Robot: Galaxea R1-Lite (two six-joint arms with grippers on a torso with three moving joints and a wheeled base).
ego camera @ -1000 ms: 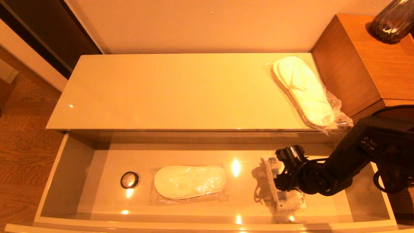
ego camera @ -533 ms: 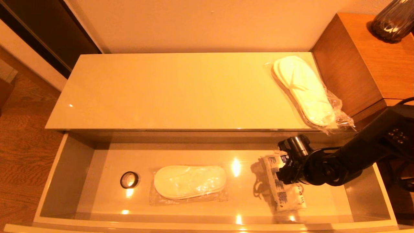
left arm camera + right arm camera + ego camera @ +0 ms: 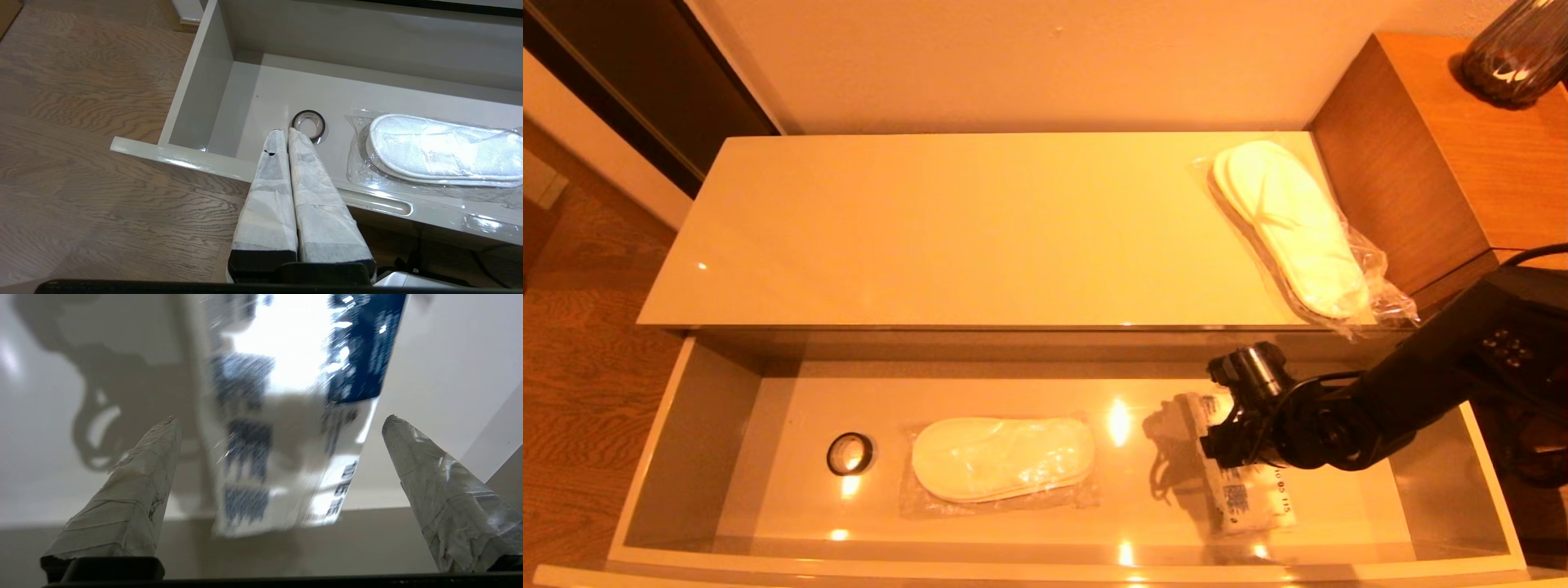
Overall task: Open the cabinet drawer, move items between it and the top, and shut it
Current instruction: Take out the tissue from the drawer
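We see our right gripper (image 3: 282, 420), fingers spread wide, hovering over the white packet (image 3: 1245, 490) near the open drawer's (image 3: 654, 457) right end. Our left gripper (image 3: 284, 131), pressed together, is parked outside the drawer's front left corner.

Right tool (image 3: 1217, 445) now further left over packet (image 3: 1245, 490), wrist higher.

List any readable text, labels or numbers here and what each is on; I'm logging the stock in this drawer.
"10 05 115", roughly: digits on the near end of the white packet, read uncertainly.
Blue print on the packet: too blurred to read in either view.
Slipper bags, tape ring: no text visible.
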